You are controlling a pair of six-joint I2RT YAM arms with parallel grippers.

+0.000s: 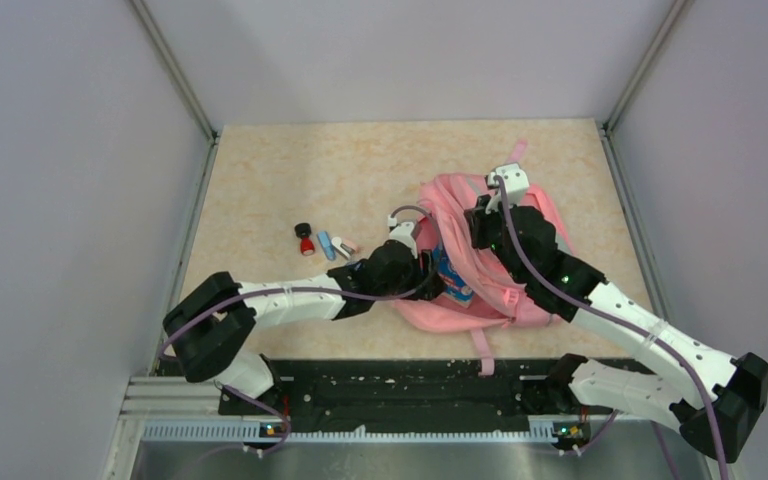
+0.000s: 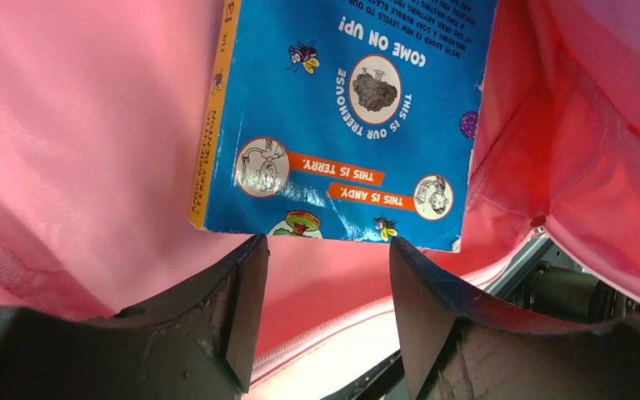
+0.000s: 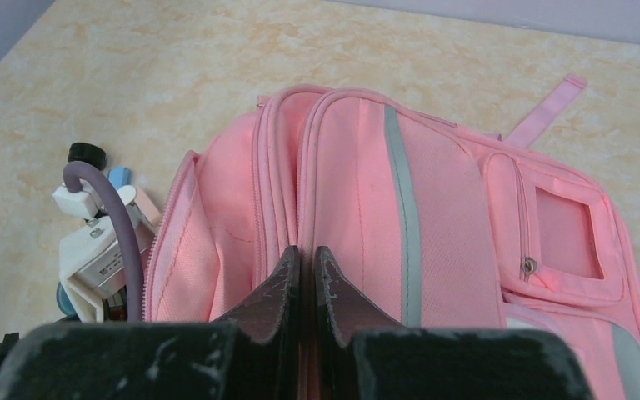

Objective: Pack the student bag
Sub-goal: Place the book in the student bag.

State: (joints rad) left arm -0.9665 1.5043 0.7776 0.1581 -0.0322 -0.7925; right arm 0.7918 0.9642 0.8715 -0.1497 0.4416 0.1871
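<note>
The right gripper (image 3: 307, 254) seemingly pinches the student bag (image 3: 450, 192) rim; left gripper (image 2: 327, 250) gapes inside it.

The book (image 2: 346, 117) ahead of the left pincer (image 2: 325, 247) is cut off; the bits (image 1: 322, 243) beside it are too small to name.

The right end effector (image 3: 306, 254) has its jaws pinched nearly together on a pink fold at the student bag (image 3: 450, 217). The bag lies on the marbled beige table (image 3: 175, 75). At left are a purple cable (image 3: 121, 221) and a black cap (image 3: 87, 153).
</note>
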